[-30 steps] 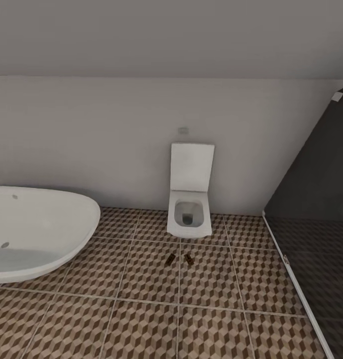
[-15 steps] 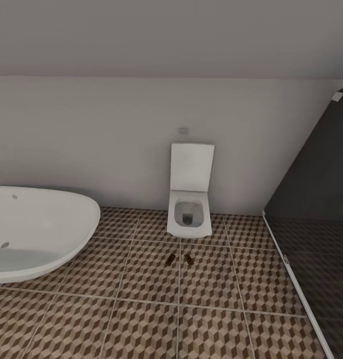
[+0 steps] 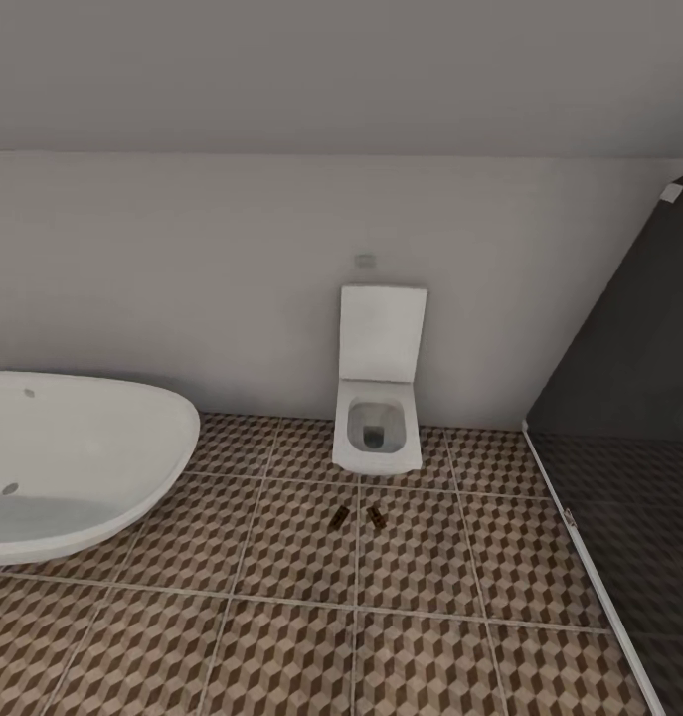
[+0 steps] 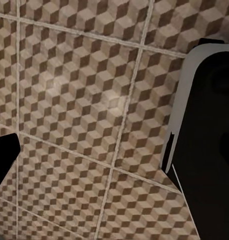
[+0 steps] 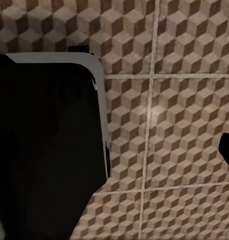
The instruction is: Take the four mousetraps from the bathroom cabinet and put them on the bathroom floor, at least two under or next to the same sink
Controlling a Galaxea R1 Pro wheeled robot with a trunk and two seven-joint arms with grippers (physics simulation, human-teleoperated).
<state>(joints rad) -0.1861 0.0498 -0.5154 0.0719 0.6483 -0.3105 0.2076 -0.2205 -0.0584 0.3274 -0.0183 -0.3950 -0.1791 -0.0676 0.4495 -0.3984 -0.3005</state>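
Head view: bathroom floor point(image 3: 281, 636) with brown, tan and white cube tiles and pale grout; two mousetraps lying on it in front of the toilet point(image 3: 379, 398), left trap point(image 3: 340, 515) and right trap point(image 3: 377, 517), near each other but apart, each angled so they form a loose V; both small and dark at this range, probably the wooden boards with wire parts, detail too small to confirm; they sit close to a grout line running toward the toilet, left trap on one side, right trap on the other. Toilet white, square, lid up against the pale wall point(image 3: 182, 278); a small flush plate point(image 3: 366, 261) on the wall above it. White oval bathtub point(image 3: 73, 457) at the left, standing on the same tiles, well apart from the traps. Dark glass shower screen point(image 3: 629, 398) at the right with a pale frame rail along the floor; sloped ceiling above.

Left wrist view: looks down on cube tiles point(image 4: 84, 100); a large black body with a pale grey edge point(image 4: 209, 140) at one side, a dark fingertip point(image 4: 3, 155) poking in at the opposite edge; left claw's fingers mostly out of frame, cannot tell if apart or together.

Right wrist view: same tiles point(image 5: 174, 125); big black shape with grey rim point(image 5: 44, 150) over much of the frame, a dark finger tip point(image 5: 227, 150) at the far edge; right claw state cannot be told either; nothing seen held.
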